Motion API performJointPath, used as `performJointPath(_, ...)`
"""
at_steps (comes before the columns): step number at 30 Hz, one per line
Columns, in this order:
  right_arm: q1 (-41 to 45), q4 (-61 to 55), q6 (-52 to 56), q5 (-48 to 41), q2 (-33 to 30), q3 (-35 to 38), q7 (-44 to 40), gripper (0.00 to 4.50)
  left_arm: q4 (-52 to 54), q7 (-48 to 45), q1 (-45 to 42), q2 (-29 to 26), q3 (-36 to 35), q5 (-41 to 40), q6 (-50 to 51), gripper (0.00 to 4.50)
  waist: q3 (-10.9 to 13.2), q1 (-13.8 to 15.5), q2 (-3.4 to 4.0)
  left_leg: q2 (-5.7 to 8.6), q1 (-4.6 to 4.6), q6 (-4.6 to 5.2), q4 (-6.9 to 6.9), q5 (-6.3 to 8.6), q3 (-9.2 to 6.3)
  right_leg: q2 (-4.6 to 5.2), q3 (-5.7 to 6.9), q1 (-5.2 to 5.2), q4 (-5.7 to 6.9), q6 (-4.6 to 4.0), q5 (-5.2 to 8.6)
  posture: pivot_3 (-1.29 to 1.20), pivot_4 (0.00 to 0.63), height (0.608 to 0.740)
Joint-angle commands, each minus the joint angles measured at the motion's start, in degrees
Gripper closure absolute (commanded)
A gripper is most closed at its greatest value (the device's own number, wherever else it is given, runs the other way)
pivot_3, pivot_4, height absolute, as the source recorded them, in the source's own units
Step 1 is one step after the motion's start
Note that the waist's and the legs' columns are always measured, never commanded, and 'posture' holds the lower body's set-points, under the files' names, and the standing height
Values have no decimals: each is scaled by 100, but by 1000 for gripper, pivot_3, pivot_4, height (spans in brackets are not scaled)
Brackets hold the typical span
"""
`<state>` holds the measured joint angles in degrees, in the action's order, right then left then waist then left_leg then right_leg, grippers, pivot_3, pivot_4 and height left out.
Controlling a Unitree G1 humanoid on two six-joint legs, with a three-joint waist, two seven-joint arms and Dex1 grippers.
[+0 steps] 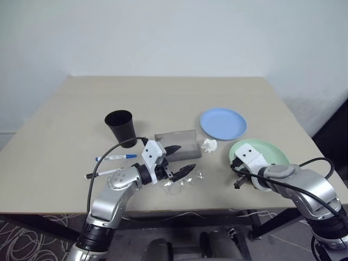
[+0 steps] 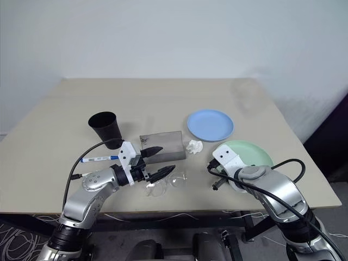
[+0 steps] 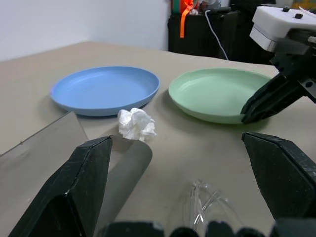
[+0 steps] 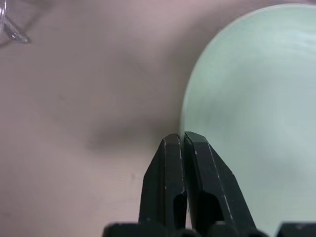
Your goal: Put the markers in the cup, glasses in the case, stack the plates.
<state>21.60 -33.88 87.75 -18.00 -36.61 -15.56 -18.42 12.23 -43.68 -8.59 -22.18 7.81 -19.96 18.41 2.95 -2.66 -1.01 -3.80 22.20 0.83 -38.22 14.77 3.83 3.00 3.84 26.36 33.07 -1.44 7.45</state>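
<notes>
A beige table [image 1: 65, 125] stands against a white wall [image 1: 174, 32]. The right gripper [image 4: 180, 139] angles down, pinched onto the mint green plate's [image 1: 272, 154] near rim. The left gripper [image 1: 176, 159] hovers level, spread wide, above the glasses [image 1: 182, 183].

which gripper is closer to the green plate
Right. The right gripper is shut on the green plate's near rim. The left gripper hangs open over the glasses, well off to the plate's left.
</notes>
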Motion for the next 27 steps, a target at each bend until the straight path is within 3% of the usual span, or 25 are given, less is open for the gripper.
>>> performJointPath(1, 16, 39, -138, 170, -95, 5, 153, 4478, 91, 9, -99, -14, -64, 12, -97, 0, 0, 1, 1, -5, 9, 0, 1, 0, -5, 0, 12, 2, -11, 0, 0, 0, 0, 740)
performJointPath(10, 111, 482, -864, 690, -135, -1, 542, 4478, 67, 22, -128, 8, -44, 29, -117, 0, 0, 3, 2, -3, 33, 1, -6, -1, -6, 5, 20, 8, -26, 0, -1, 0, 0, 740)
performJointPath(22, 746, 1927, -4057, 1505, -674, -678, -666, 4478, -5, 28, -143, 17, -56, 33, -166, 0, -1, 1, 2, 8, 33, 34, 1, 11, -8, -4, 3, 14, -10, 1, -2, 0, 0, 740)
performJointPath(27, 1610, 3720, -5784, 1903, -257, -950, -1303, 4478, -91, 35, -200, 19, -75, 35, -190, 0, -1, -1, 2, 11, 30, 40, -6, 10, 1, -5, -8, 10, -9, 1, -3, 0, 0, 740)
